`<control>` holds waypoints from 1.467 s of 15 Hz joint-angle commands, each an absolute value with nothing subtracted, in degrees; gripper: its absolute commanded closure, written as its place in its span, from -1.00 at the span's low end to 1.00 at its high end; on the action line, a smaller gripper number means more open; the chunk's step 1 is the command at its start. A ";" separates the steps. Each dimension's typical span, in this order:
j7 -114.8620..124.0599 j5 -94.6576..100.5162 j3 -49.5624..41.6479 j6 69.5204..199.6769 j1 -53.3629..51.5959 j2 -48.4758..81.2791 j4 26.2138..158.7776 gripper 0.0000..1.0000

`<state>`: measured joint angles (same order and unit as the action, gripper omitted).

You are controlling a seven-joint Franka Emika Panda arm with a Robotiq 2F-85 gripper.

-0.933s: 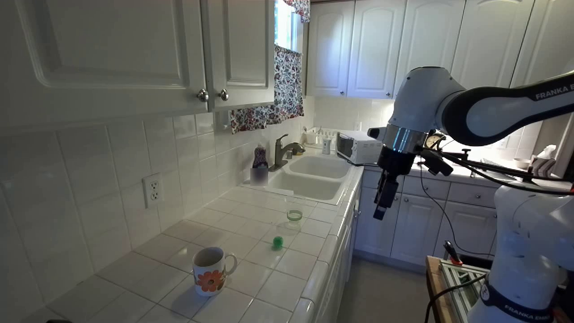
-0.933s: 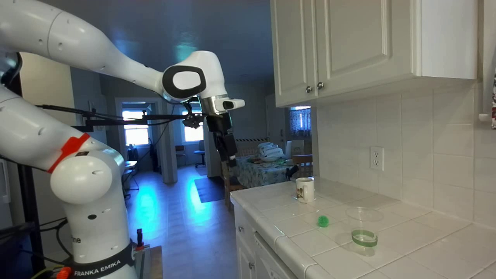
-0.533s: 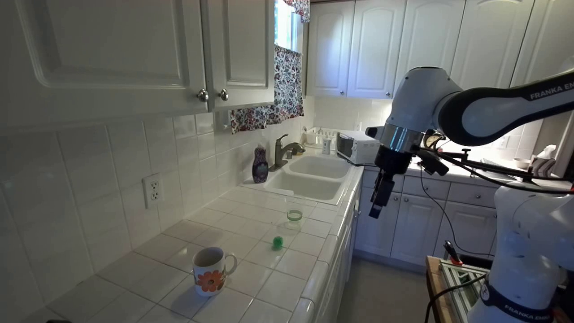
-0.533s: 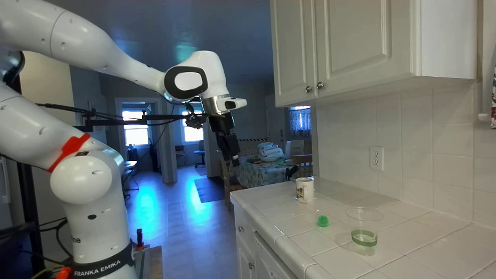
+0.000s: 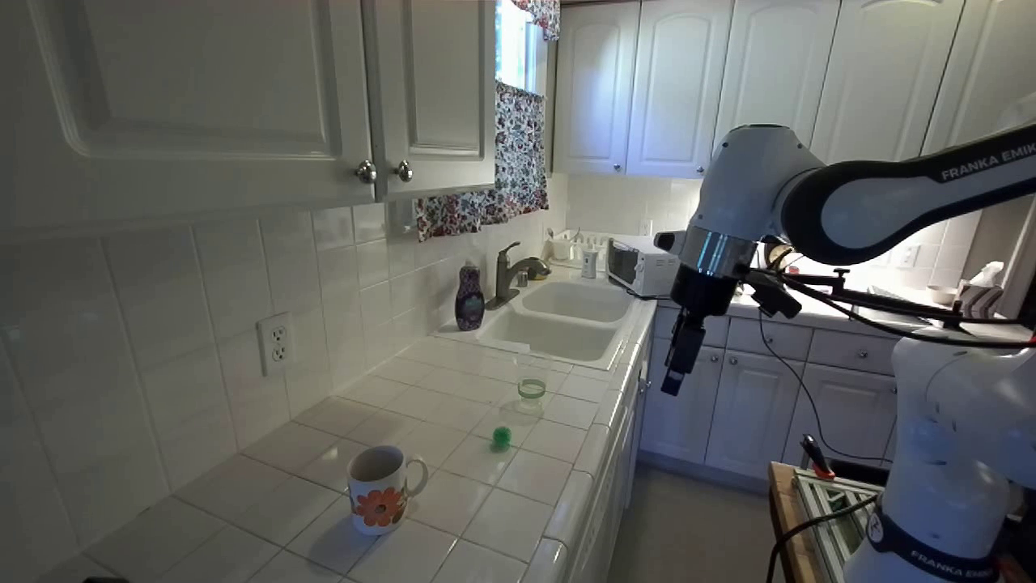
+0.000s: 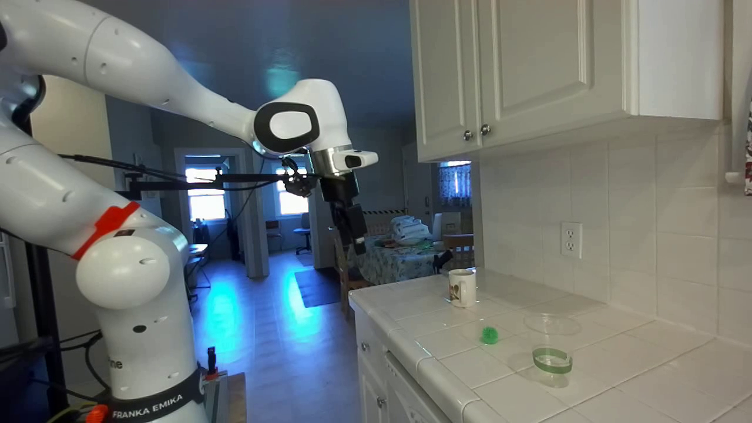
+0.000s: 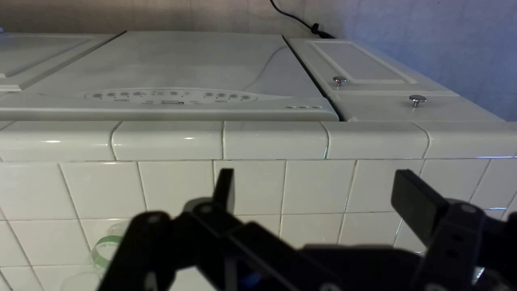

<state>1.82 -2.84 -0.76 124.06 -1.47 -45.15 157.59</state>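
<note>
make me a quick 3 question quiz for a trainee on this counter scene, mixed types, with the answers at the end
1. Short answer: does the gripper stand open or shut?
2. True or false: the green ball lies on the counter, outside the clear cup.
3. Fill in: the side of the mug bears an orange ____.

Key: 1. Open, holding nothing. 2. True. 3. Flower.
</note>
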 commanded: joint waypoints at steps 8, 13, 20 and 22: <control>1.40 -2.92 -0.81 124.39 -0.75 -44.45 157.11 -1.00; -2.22 -2.79 -4.86 139.16 1.01 -41.75 157.25 -1.00; -10.05 -6.37 -11.56 147.02 -3.94 -35.17 154.72 -1.00; -13.71 -8.24 -13.65 146.09 -6.53 -32.73 153.11 -1.00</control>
